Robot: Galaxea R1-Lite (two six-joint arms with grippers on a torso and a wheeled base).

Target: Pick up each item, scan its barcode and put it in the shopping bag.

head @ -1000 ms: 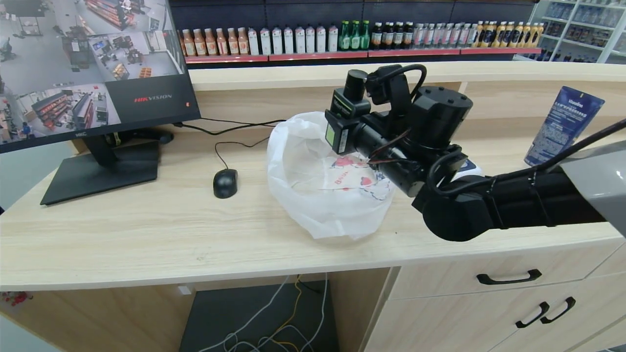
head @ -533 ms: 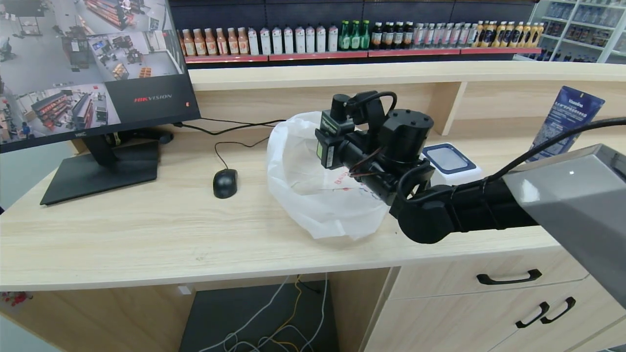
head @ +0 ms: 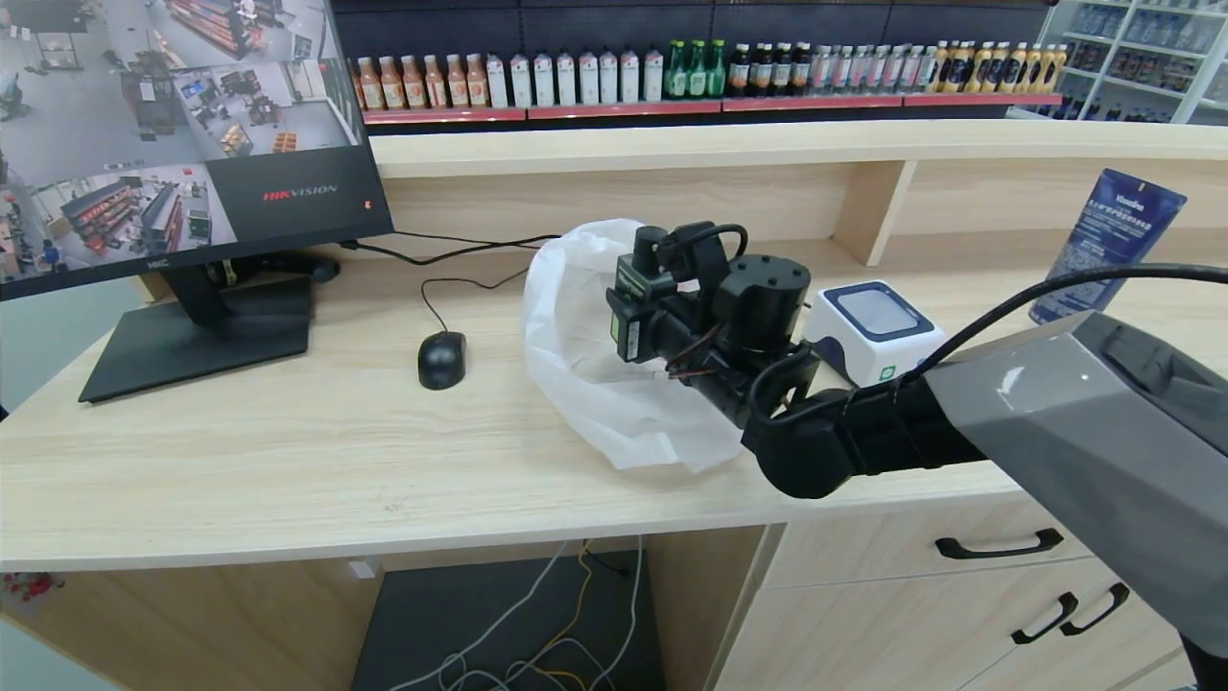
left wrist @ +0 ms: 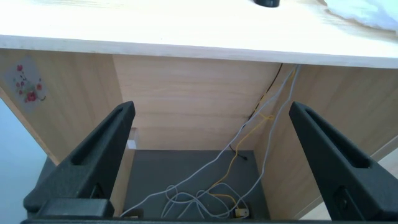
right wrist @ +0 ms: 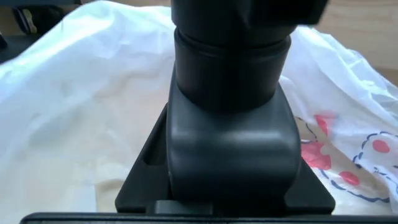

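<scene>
Right arm over shopping bag, left gripper wide open below counter

White shopping bag [head: 595, 384] sits on the wooden counter [head: 288, 461], crumpled, mouth facing up. The right arm [head: 844, 437] comes in from the bag's right side and its wrist end sits right over the bag's mouth. Right gripper [right wrist: 230, 149] is directly above the bag's white plastic; it is partly closed, and most likely holds something. A patch of red and blue print [right wrist: 348, 155] shows in the bag's folds next to the gripper; cannot tell if it is an item inside or print on the bag.

Left gripper [left wrist: 211, 111] is lower than the bag, under the counter edge, jaws spread wide with nothing between them. It faces the open space under the counter where loose cables [left wrist: 205, 193] lie.

Scanner [head: 873, 331], white with a blue-edged window, stands just right of the bag on the counter. Black mouse [head: 441, 360] lies near the bag's left side. Monitor [head: 182, 134] stands farther left of the bag. Blue pouch [head: 1103, 245] stands upright well apart from the bag, far right, beyond the scanner. Bottles [head: 710, 72] line a shelf behind the bag
</scene>
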